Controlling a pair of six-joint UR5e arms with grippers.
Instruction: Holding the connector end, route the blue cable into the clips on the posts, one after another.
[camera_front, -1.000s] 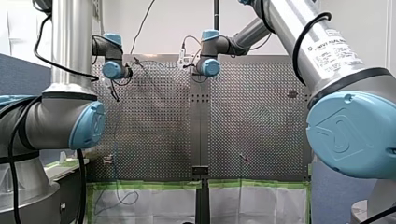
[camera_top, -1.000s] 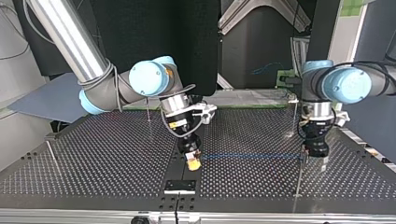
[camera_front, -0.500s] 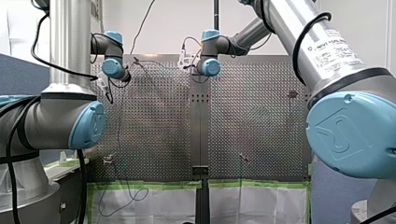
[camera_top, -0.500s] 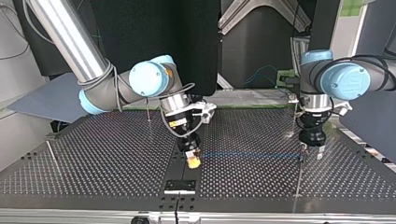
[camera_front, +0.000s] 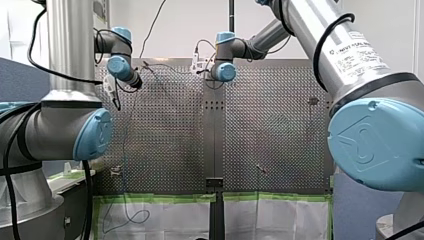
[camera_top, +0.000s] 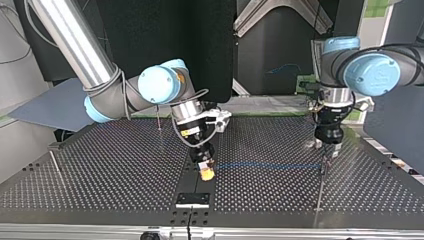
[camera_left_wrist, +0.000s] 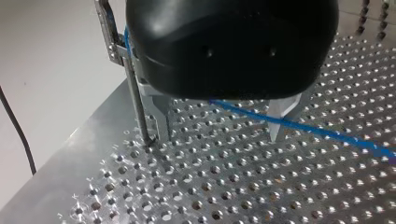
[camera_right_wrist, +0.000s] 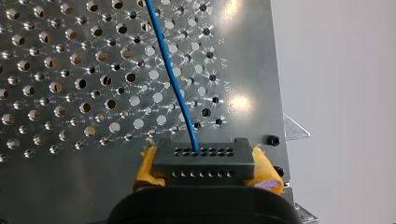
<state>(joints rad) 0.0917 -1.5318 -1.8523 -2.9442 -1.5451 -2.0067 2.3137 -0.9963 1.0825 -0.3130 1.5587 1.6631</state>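
Closest in, my right pincer (camera_right_wrist: 204, 163) is clamped on the connector (camera_right_wrist: 204, 158), yellow pads (camera_right_wrist: 147, 165) squeezing both its ends. That grip hasn't budged in the last second. From the connector the blue cable (camera_right_wrist: 170, 77) runs straight out, low over the worktop (camera_top: 100, 170).

Follow it along and it reaches the post (camera_left_wrist: 135, 93), where the blue line sits in the clip (camera_left_wrist: 109, 28) at the top.

And here's the change: my left pincer (camera_left_wrist: 219, 126) is lifting. A second ago it was down at the cable beside that post; now it's clear above it, metal fingers spread wide and holding nothing, the cable passing loose beneath them. The line stays taut anyway, so I judge this clip has it.

Further off, the next post (camera_top: 158, 119) stands bare. That's where the connector should head.
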